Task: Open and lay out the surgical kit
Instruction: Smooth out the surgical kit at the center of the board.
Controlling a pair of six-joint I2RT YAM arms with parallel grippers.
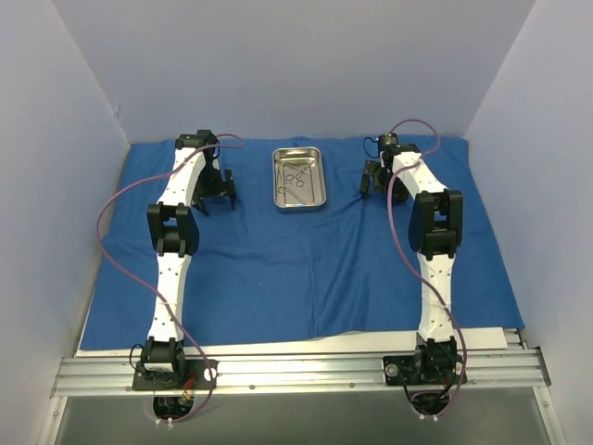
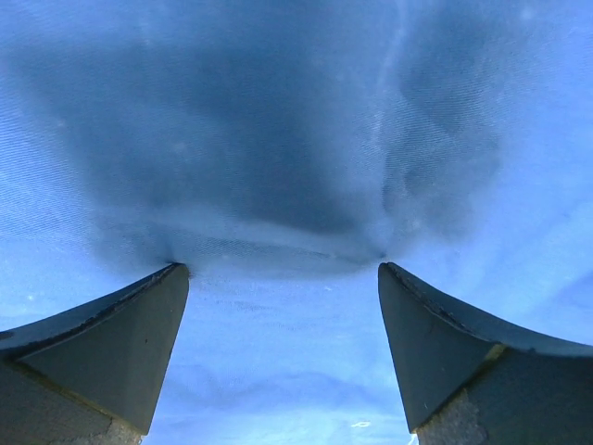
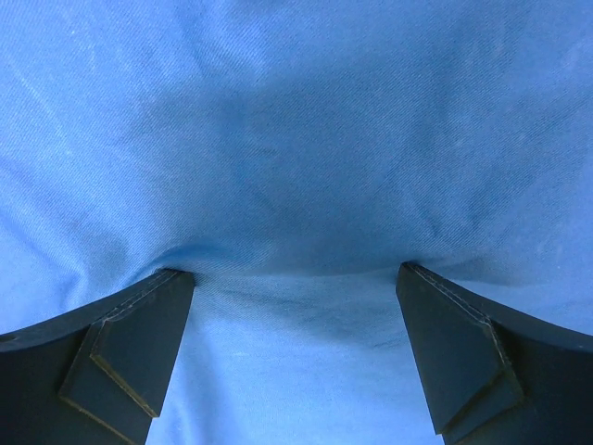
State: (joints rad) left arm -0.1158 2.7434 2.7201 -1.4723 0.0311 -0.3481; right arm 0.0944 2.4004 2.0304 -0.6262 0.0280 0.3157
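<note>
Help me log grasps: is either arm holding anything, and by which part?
Nothing is held. The left gripper and right gripper stand open, fingers spread over the blue cloth wrap, with no fold pinched between.

Both arms stretched forward, left pincer (image 2: pixel 278 271) and right pincer (image 3: pixel 295 271) spread wide, tips apparently angled downward.

- Instruments (image 1: pixel 296 178) in tray (image 1: pixel 298 208): appearing too small in top view to count or tell apart; reading as thin shapes spread over tray's middle and toward its 6 o'clock end.
- Left gripper (image 1: pixel 219 202), right gripper (image 1: pixel 380 190): partly hiding under own wrists in top view, fingertips merging into dark blobs; contact with cloth wrap (image 1: pixel 296 269) not showing there.
- Left wrist view: fingers (image 2: pixel 120 352) running off frame at 6 o'clock; cloth weave blurring under dark shadow toward 12 o'clock.
- Right wrist view: fingers (image 3: pixel 111 352) being cut at 6 o'clock edge.
- Table (image 1: pixel 278 345): showing only as pale strip at cloth's 6 o'clock edge, rest lying covered.
</note>
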